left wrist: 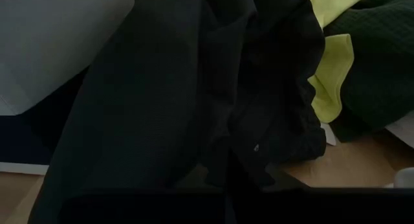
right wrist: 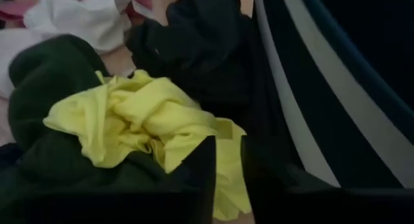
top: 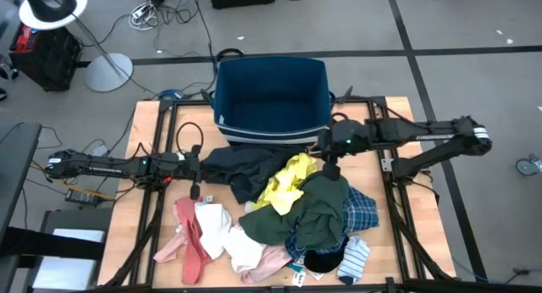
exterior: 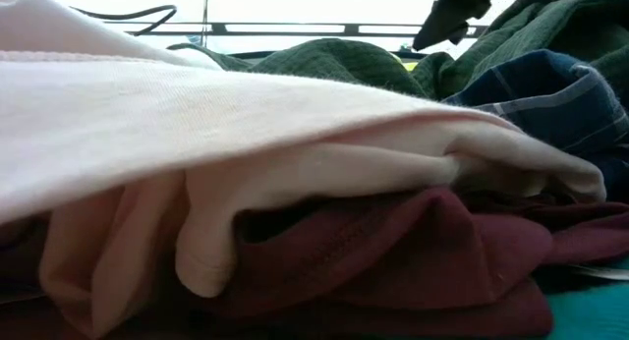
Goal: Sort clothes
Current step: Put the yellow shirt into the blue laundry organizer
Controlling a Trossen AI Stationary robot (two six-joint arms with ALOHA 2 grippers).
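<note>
The clothes lie in a heap on the wooden table. A black garment (top: 241,166) is nearest the bin. A yellow one (top: 288,181) rests on a dark green one (top: 318,208). Pink, white and maroon pieces (top: 203,234) lie near left, blue plaid (top: 360,210) and a striped sock (top: 354,261) near right. My right gripper (top: 330,174) hangs over the yellow garment (right wrist: 142,120), tilted down, a narrow gap between its fingertips (right wrist: 228,179) and nothing in it. My left gripper (top: 198,164) lies low at the black garment's left edge, shut. My left gripper stands right at the left edge of the black garment (left wrist: 194,88). I cannot tell whether it touches the cloth.
A dark blue bin (top: 222,90) stands open at the table's far middle, its near wall (right wrist: 310,120) beside the black garment. Bare wood shows at the table's near left corner and along the right edge. Cables and a lamp stand lie on the floor beyond.
</note>
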